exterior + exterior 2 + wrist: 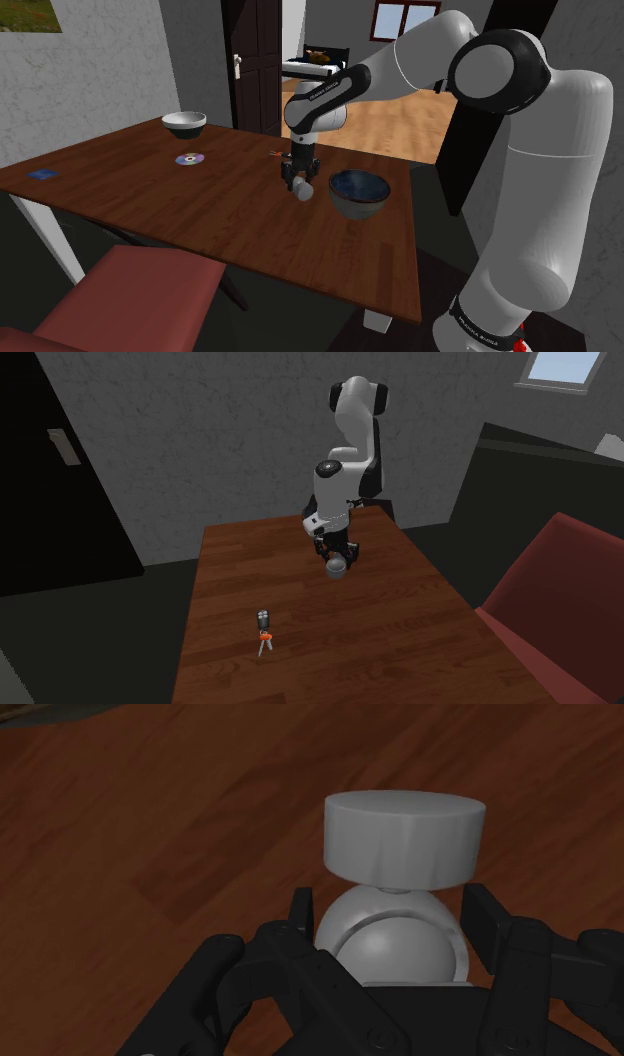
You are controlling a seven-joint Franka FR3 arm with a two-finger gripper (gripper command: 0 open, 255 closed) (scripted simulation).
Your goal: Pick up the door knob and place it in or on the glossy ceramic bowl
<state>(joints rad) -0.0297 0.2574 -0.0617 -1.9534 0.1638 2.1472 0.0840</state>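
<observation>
Closed is how I read the gripper [390,914]. On the wrist camera its two black fingers [300,919] sit against either side of the grey door knob [405,839]. They clasp the round ball, and the flat disc end points away toward the wood. On the shoulder camera the knob [304,191] hangs at the fingertips, at or barely above the table [150,205]. I cannot tell whether it is clear of the surface.

Sweeping that view from its left, I see a small blue card [41,174], a shiny disc [188,158] and a white bowl [184,124] near the far edge, all well apart from my hand. Next come the gripper and knob. Near them, on the right, stands the dark bowl [359,195], which has a bright sheen inside, so I take it as the glossy target.

The step in hand, as I judge it, is the carry. A ball between flat pads can roll, so I would lift straight up and slowly until the disc clears the bowl's rim. Then I would cross the short gap to the right without tilting the wrist and centre over the hollow. I would lower close and only then release, so the knob neither bounces out nor tips the bowl.
</observation>
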